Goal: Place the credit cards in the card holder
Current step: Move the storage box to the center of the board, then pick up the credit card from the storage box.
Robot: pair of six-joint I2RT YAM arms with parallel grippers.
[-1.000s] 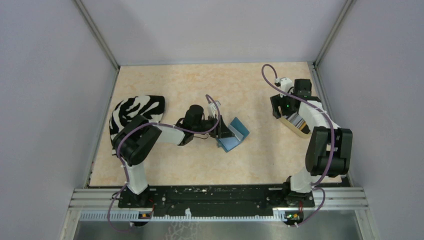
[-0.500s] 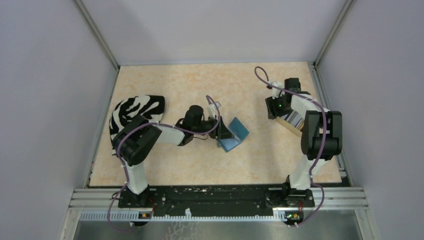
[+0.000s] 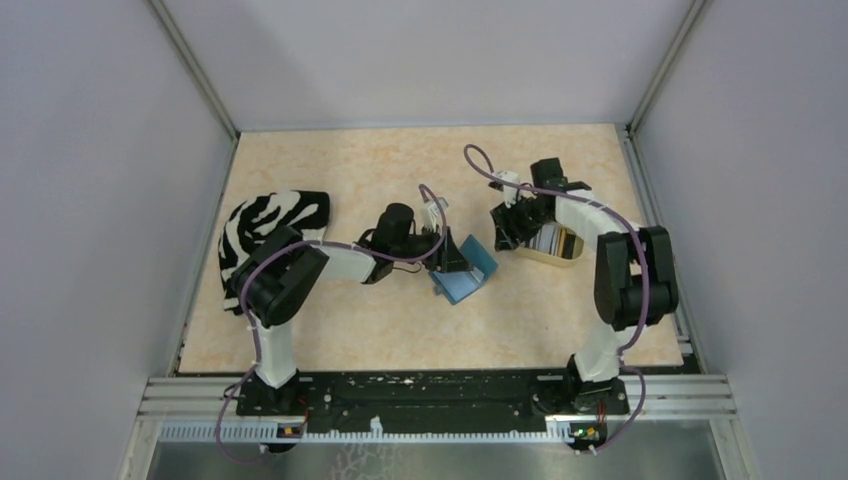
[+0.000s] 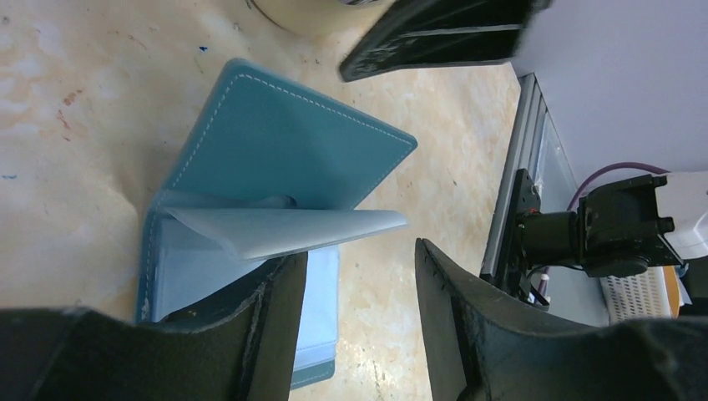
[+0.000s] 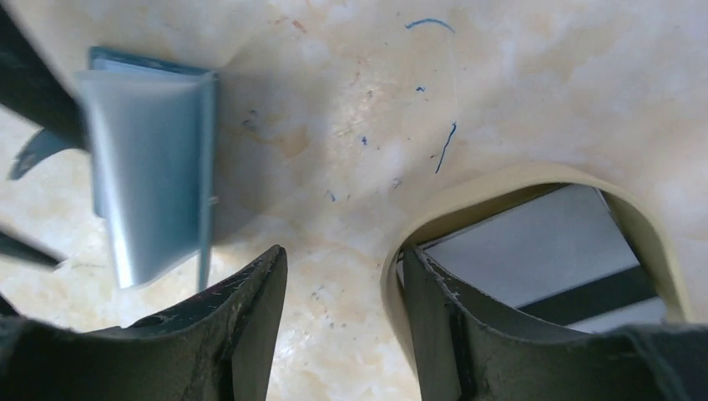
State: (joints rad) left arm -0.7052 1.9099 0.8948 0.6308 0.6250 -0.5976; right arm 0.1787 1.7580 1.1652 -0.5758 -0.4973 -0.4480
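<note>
The teal card holder (image 3: pixel 466 272) lies open on the table, one cover (image 4: pixel 284 142) raised and a pale inner flap (image 4: pixel 284 230) sticking out. My left gripper (image 3: pixel 452 258) (image 4: pixel 361 251) is open, one finger resting on the holder's light-blue lower panel, bare table between the jaws. The credit cards (image 3: pixel 552 240) lie in a beige tray (image 3: pixel 530 256); a grey card (image 5: pixel 534 246) and a dark stripe show. My right gripper (image 3: pixel 507 228) (image 5: pixel 344 251) is open at the tray's left end, one finger inside the rim (image 5: pixel 467 196). The holder (image 5: pixel 150 184) is just to its left.
A zebra-striped cloth (image 3: pixel 275 218) lies at the left edge, under the left arm's elbow. Grey walls and metal rails (image 3: pixel 200 90) enclose the table. Pen marks (image 5: pixel 447 146) dot the surface between the tray and the card holder.
The right arm swung left and the beige tray came with it, from the right edge to just beside the card holder. Its jaws narrowed. The left gripper barely moved.
</note>
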